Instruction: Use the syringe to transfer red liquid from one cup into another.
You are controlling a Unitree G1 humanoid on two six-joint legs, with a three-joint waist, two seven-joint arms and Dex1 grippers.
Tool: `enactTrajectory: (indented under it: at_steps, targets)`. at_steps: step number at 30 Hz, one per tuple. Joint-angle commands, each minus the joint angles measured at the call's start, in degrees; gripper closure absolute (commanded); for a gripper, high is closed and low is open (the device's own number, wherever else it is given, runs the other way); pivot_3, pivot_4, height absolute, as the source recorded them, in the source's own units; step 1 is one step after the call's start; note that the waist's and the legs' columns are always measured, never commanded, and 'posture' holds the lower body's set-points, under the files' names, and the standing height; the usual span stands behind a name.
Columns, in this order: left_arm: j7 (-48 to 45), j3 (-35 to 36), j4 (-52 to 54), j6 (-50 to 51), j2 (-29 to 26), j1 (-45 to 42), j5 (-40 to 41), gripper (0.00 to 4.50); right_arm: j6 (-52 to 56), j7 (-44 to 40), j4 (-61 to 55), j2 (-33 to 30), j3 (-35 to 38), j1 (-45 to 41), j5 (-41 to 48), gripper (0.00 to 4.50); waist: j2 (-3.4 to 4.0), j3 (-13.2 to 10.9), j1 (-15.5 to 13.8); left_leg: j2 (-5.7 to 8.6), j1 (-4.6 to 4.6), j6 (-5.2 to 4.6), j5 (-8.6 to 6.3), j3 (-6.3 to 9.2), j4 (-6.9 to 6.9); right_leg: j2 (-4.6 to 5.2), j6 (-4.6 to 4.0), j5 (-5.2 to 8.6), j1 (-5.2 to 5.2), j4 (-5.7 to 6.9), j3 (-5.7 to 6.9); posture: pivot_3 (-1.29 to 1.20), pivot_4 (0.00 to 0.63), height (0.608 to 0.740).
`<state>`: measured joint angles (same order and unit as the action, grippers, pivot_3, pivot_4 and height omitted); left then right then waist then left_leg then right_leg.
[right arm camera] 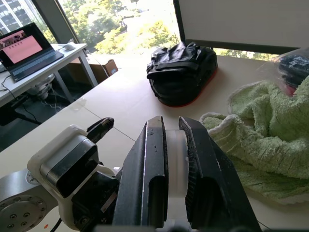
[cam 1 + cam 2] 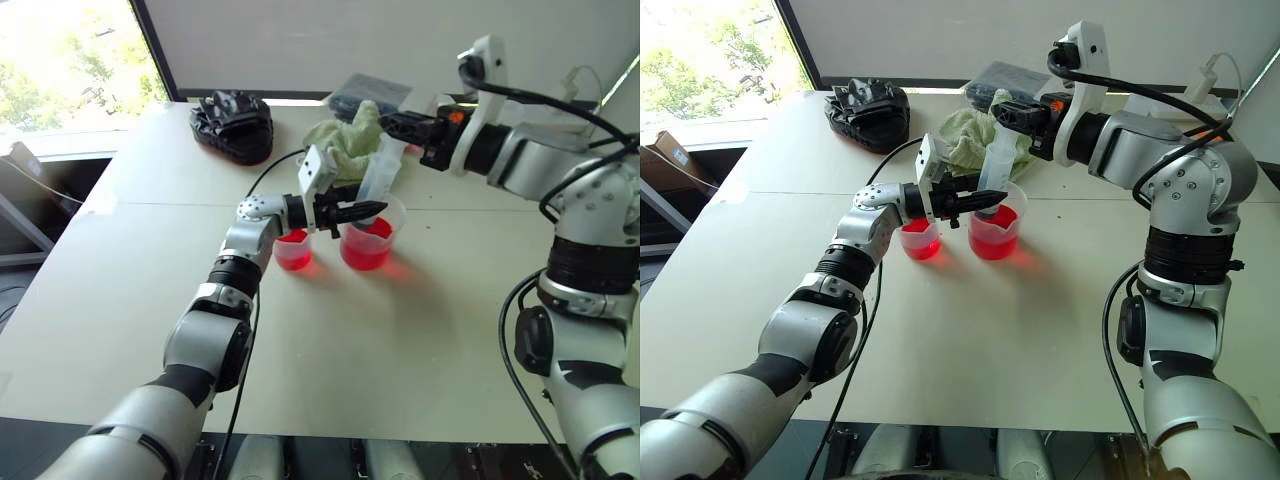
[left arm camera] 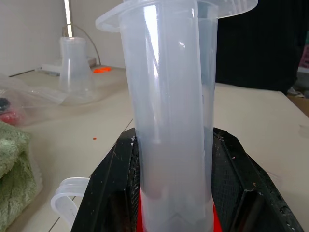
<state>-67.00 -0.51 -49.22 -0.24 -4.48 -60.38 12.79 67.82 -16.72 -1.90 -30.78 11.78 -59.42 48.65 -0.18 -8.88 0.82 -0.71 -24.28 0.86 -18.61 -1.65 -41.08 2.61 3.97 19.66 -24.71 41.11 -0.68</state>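
The syringe [image 2: 995,165] is held nearly upright over the big cup [image 2: 994,233], leaning slightly toward the right arm, its lower end down inside the cup's rim. It is gripped from two sides. The left jaws [image 2: 985,199] are closed on the lower barrel just above the cup's rim, reaching in level from the left; in the left wrist view the clear barrel [image 3: 169,121] is seen standing between the two black fingers [image 3: 111,193], with red showing at its foot. The right jaws [image 2: 1008,113] are closed on the white plunger at the top end — in the right wrist view the white plunger [image 1: 175,162] is seen clamped between the fingers [image 1: 147,174].

The big cup stands on the tabletop [image 2: 970,330] and is about a third full of red liquid [image 2: 992,243]. The small cup [image 2: 921,240] stands just beside it, on the left arm's side, partly hidden behind the left wrist, with red liquid filling much of it. The two cups are close, but whether they touch cannot be told.

Behind the cups a green towel [image 2: 970,135] lies crumpled on the tabletop, close behind the syringe. Further back and to the left lies a black bag [image 2: 868,112] — well apart from the cups. A clear flask [image 3: 76,65] is seen in the left wrist view, standing beyond the barrel.
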Motion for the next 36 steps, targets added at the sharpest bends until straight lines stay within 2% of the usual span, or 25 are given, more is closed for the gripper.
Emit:
enactTrajectory:
  at_steps: [1, 34, 35, 36]
  targets:
    - [-3.39, -4.10, 1.55, 0.01, 0.63, 2.04, -2.08, 3.13, -4.93, 1.68, -0.93, -2.84, 5.86, -5.28, -1.81, 4.37, 0.00, 0.00, 0.00, 0.00, 0.00, 0.00, 0.00, 0.00, 0.00, 0.00, 0.00, 0.00, 0.00, 0.00, 0.00, 0.00, 0.150, 0.711]
    - [-2.97, -3.92, 1.31, -0.83, 0.92, 1.86, -1.87, 3.13, -5.28, 2.09, 0.25, -2.39, 7.31, -6.05, -0.70, 4.37, 0.00, 0.00, 0.00, 0.00, 0.00, 0.00, 0.00, 0.00, 0.00, 0.00, 0.00, 0.00, 0.00, 0.00, 0.00, 0.00, 0.150, 0.711]
    - [-2.92, -3.89, 1.30, -0.85, 0.93, 1.85, -1.85, 3.13, -5.29, 2.20, 0.21, -2.30, 7.43, -5.97, -0.53, 3.57, 0.00, 0.00, -0.16, 0.00, 0.00, 0.00, 0.00, 0.00, 0.00, 0.00, 0.00, 0.00, 0.00, 0.00, 0.00, 0.00, 0.150, 0.711]
    - [-2.93, -3.90, 1.34, -0.86, 0.90, 1.88, -1.82, 3.13, -5.28, 2.35, 0.14, -2.20, 7.54, -5.91, -0.37, 3.21, 0.00, 0.00, -0.29, 0.02, -0.01, 0.00, 0.00, 0.00, 0.00, 0.02, 0.00, 0.00, -0.01, 0.00, 0.00, 0.00, 0.150, 0.711]
